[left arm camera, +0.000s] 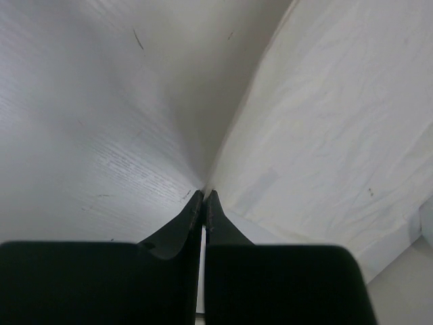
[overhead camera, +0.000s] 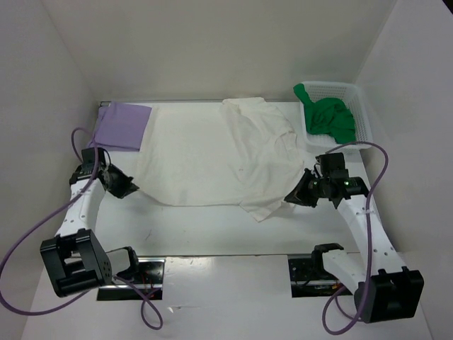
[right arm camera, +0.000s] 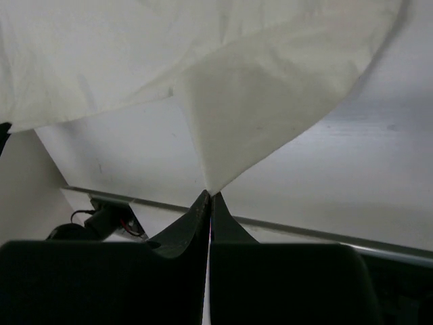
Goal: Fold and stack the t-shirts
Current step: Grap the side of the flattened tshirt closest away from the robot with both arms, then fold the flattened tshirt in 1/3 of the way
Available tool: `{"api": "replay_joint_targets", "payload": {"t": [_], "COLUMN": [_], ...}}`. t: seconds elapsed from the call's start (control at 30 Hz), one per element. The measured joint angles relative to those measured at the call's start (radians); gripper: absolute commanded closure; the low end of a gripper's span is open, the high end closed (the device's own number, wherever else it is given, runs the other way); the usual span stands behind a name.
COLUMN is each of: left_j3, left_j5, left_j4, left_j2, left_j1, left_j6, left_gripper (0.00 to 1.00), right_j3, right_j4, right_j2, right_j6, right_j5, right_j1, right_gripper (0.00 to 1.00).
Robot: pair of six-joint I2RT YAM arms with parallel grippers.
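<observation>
The left gripper (overhead camera: 126, 185), tips pressed together, is pinching the near edge of the cream t-shirt (overhead camera: 205, 159). The right gripper (overhead camera: 297, 195) is likewise nipping a lifted corner. Judgement: both are gripping opposite sides to tension the cloth for folding. The lavender t-shirt (overhead camera: 124, 126) is lying folded beyond the left gripper. The green t-shirt (overhead camera: 327, 117) is sitting in the basket (overhead camera: 361, 106) beyond the right gripper.

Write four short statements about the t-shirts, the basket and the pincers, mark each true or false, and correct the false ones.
1. The green t-shirt lies in the basket. True.
2. The lavender t-shirt is spread out flat in the middle. False: it lies folded in the far left corner.
3. Both pincers stand open. False: the left pincer and the right pincer are each shut on an edge of the cream t-shirt.
4. The cream t-shirt lies between the two pincers. True.
</observation>
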Motion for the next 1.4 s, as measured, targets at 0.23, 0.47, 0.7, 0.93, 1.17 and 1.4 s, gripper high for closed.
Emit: {"api": "replay_joint_targets", "payload": {"t": [0.23, 0.47, 0.7, 0.93, 1.17, 1.4], "left_j3": [0.098, 0.249, 0.371, 0.502, 0.608, 0.638], "left_j5": [0.051, 0.084, 0.094, 0.089, 0.074, 0.039], "left_j4": [-0.034, 0.092, 0.151, 0.211, 0.224, 0.236], "left_j2": [0.035, 0.239, 0.42, 0.593, 0.741, 0.758], "left_j1": [0.0, 0.0, 0.0, -0.014, -0.039, -0.074], "left_j6": [0.019, -0.031, -0.082, -0.089, -0.09, -0.103], "left_gripper": [1.0, 1.0, 1.0, 1.0, 0.94, 0.56], "right_j3": [0.084, 0.34, 0.506, 0.682, 0.809, 0.902], "right_j4": [-0.045, 0.172, 0.238, 0.287, 0.312, 0.319], "right_j2": [0.016, 0.381, 0.618, 0.798, 0.968, 1.042], "right_j6": [0.036, 0.039, 0.01, -0.013, -0.015, -0.014], "right_j5": [0.038, 0.074, 0.13, 0.181, 0.222, 0.248], "right_j1": [0.018, 0.014, -0.022, -0.036, -0.036, -0.036], "right_gripper": [1.0, 1.0, 1.0, 1.0, 1.0, 0.68]}}
